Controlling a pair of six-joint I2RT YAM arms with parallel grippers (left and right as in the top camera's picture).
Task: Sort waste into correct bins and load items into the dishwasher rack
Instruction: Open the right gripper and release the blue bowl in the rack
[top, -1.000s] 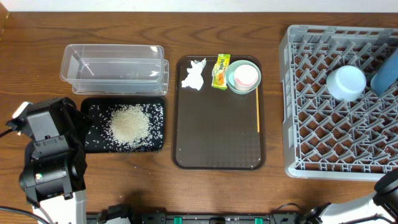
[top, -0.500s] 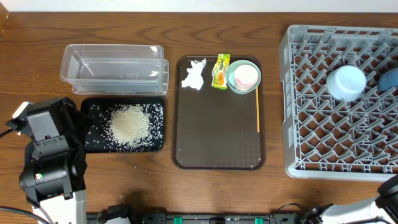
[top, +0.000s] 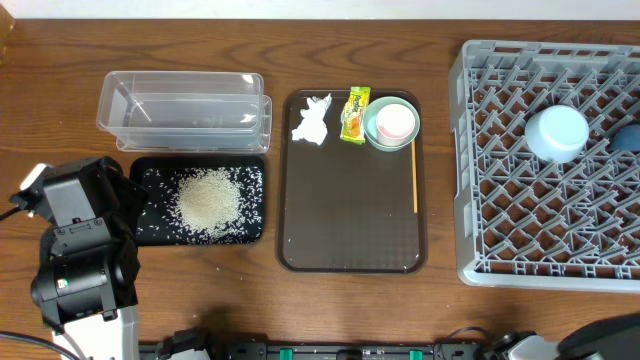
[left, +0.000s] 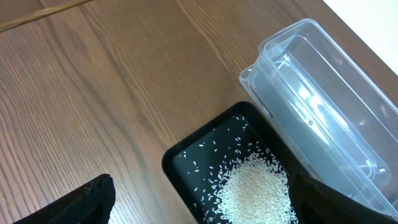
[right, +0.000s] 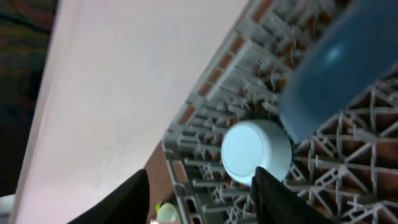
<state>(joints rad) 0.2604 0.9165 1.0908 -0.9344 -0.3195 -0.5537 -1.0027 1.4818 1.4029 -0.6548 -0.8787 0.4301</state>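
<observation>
The rice heap (top: 208, 198) lies in the black tray (top: 150, 225), with the empty clear tub (top: 185, 108) behind it. My left gripper (left: 205, 211) is open and empty, hovering to the left of the tray. The tissue (top: 312, 120), the wrapper (top: 355, 113) and the mint bowl (top: 376, 132) holding the pink cup (top: 396, 120) sit on the brown tray. In the grey rack (top: 500, 200) the light-blue bowl (top: 557, 132) lies upside down and the dark-blue bowl (top: 628, 135) shows at the right edge. My right gripper (right: 199, 199) is open and empty above the rack (right: 205, 134).
The brown serving tray (top: 350, 220) lies between the bins and the rack, a thin yellow stick (top: 415, 180) along its right side. My left arm's base (top: 80, 260) stands at the front left. A white wall fills the left of the right wrist view.
The dark-blue bowl has slid toward the rack's right edge and shows less. My right arm has drawn back to the front right corner. The left arm has not moved.
</observation>
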